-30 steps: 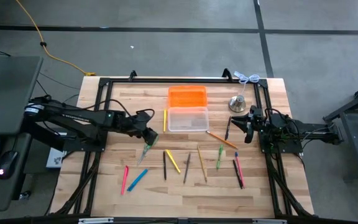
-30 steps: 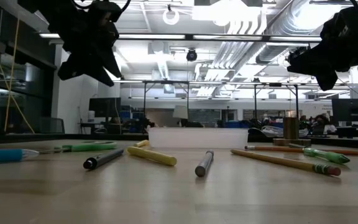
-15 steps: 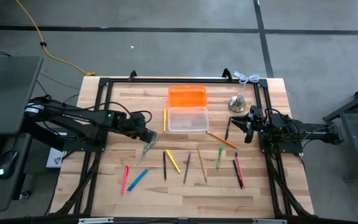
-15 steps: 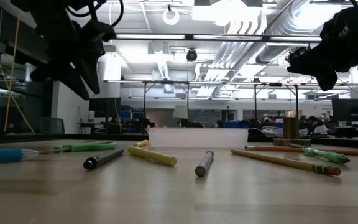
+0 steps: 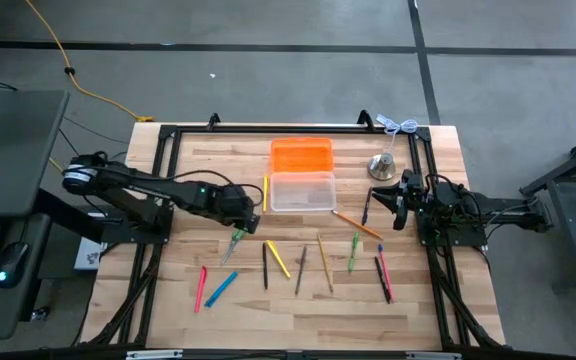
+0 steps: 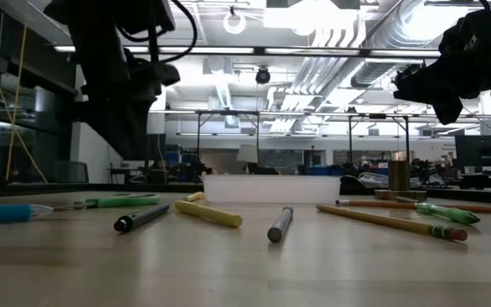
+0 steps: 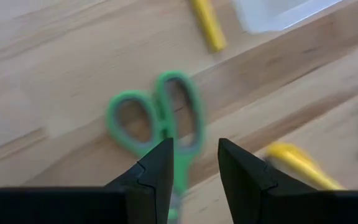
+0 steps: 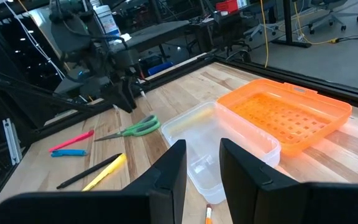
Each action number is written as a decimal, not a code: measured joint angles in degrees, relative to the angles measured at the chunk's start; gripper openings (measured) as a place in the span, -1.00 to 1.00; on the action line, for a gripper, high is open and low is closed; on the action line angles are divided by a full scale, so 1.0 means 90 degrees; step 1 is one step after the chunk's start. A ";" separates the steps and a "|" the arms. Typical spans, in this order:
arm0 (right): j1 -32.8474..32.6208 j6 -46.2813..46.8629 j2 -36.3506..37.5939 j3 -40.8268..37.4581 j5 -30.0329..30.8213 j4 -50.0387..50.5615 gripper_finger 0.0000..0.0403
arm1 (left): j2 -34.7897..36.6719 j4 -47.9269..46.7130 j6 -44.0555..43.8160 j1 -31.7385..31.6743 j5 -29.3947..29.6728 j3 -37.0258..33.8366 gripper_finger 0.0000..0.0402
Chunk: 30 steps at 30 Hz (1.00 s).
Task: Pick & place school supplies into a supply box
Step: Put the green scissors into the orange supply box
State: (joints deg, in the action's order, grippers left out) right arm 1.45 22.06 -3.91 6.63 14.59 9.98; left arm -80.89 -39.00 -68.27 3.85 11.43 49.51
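Wooden table (image 5: 168, 300); left pincer (image 7: 194, 165) apart above green scissors (image 7: 157, 118); right pincer (image 8: 202, 168) apart.

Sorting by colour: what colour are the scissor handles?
Green; the scissors show best in the left wrist view, just ahead of the left claw.

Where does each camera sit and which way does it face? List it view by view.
High view: overhead, looking straight down; both arms, left gripper above the scissors.
Low view: tabletop height, looking across at the supply box; arms hang overhead.
Left wrist view: points down at the scissors past its own fingers.
Right wrist view: faces across the box toward the left arm.
Shared: scissors, box.
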 joint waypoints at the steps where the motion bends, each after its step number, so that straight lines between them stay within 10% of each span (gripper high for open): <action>1: 0.0000 0.0000 -0.0002 0.0000 0.0000 -0.0003 -0.63 | -0.0140 -0.0058 0.0074 -0.0040 -0.0041 0.0080 -0.22; 11: 0.0002 0.0000 -0.0028 0.0000 -0.0002 -0.0061 -0.63 | -0.0834 0.0022 0.0926 -0.0351 -0.0882 0.0416 -0.22; 30: 0.0000 0.0000 -0.0026 0.0000 0.0000 -0.0092 -0.63 | -0.0834 -0.0006 0.0942 -0.0346 -0.0503 0.0416 -0.22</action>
State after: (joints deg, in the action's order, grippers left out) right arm 1.45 22.06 -4.14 6.63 14.59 9.15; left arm -88.40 -39.06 -59.79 0.73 6.90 53.25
